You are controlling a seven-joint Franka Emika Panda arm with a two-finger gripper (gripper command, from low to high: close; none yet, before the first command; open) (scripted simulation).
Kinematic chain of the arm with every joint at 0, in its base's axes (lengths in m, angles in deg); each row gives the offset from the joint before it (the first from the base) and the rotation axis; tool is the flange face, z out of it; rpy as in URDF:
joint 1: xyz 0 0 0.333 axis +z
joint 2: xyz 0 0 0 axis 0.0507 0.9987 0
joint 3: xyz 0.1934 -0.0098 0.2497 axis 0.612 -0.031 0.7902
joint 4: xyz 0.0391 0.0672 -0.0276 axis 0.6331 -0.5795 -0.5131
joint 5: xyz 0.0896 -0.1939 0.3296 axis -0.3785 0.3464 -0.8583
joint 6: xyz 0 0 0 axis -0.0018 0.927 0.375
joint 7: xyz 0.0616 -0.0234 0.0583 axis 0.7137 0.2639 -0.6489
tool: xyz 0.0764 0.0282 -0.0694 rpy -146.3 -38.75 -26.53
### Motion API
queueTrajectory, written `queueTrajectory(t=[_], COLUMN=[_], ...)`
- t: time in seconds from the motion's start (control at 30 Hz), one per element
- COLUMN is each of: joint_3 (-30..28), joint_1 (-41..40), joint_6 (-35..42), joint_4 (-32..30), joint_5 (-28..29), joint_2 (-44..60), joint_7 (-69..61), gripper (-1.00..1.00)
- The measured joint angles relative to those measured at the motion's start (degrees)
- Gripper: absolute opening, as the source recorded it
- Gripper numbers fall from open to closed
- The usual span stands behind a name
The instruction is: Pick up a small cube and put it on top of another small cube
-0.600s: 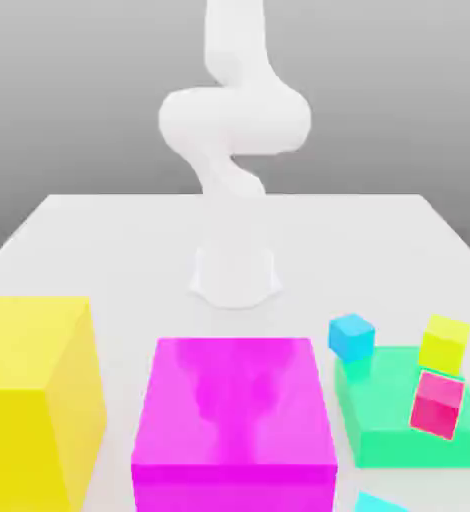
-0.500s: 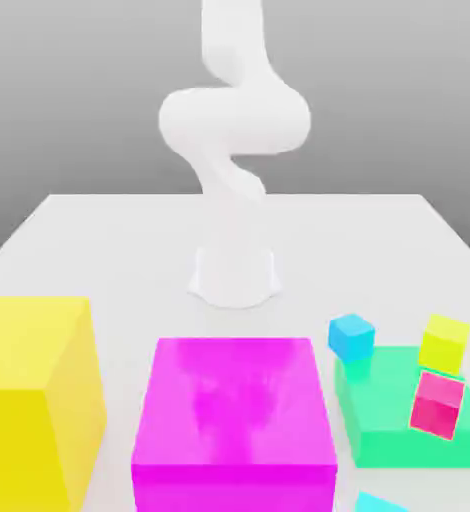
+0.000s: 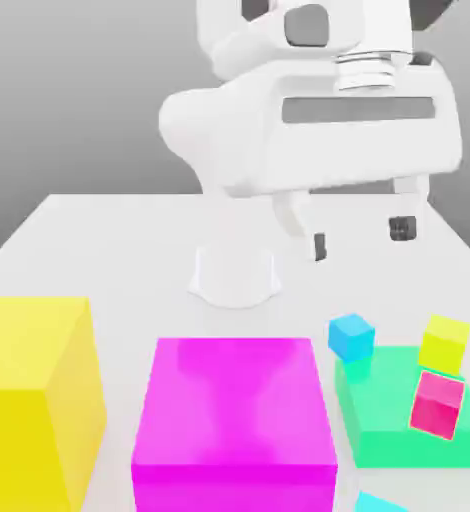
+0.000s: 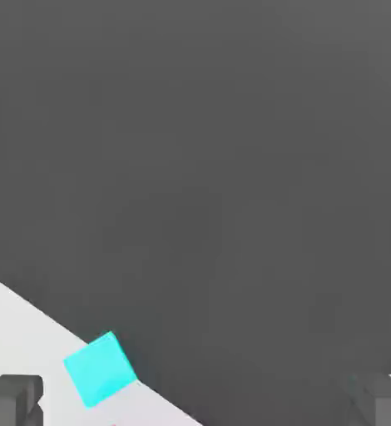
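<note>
— Right, what am I looking at on your side?

— I have the gripper (image 3: 362, 238) hanging high above the table (image 3: 99, 240), fingers spread wide with nothing between them. It sits over the stretch of table between the arm's base (image 3: 235, 275) and the mint-green block (image 3: 399, 415).

— Where is the small cube?

— I see only a sliver of the light cyan cube (image 3: 381, 502) at the table's near edge in the exterior view, just beside the big magenta block (image 3: 234, 420). In the hand view it lies close to the table's edge (image 4: 101, 369).

— And the one it goes on?

— The sky-blue cube (image 3: 352, 336) rests at the mint-green block's far corner, touching it. I also see a yellow-green cube (image 3: 445, 343) and a tilted pink cube (image 3: 438, 404) on that block, and a big yellow block (image 3: 34, 395) at the exterior view's left.
</note>
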Motion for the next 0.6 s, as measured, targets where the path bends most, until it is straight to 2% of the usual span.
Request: queueTrajectory(t=[0.2,0.4,0.53,0.57,0.6], joint_3=[1.32,2.65,2.8,2.84,2.84], joint_1=[1.39,2.41,2.62,2.6,2.6], joint_6=[-3.11,-6.33,-11.94,-13.14,-13.14], joint_4=[1.12,2.21,3.75,4.07,4.07], joint_5=[0.69,4.4,4.91,4.88,4.88], joint_2=[12.32,24.45,32.74,34.31,34.31], joint_7=[-8.39,-14.66,-15.64,-15.71,-15.71], gripper=[0.0,0.0,0.0,-1.0,-1.0])
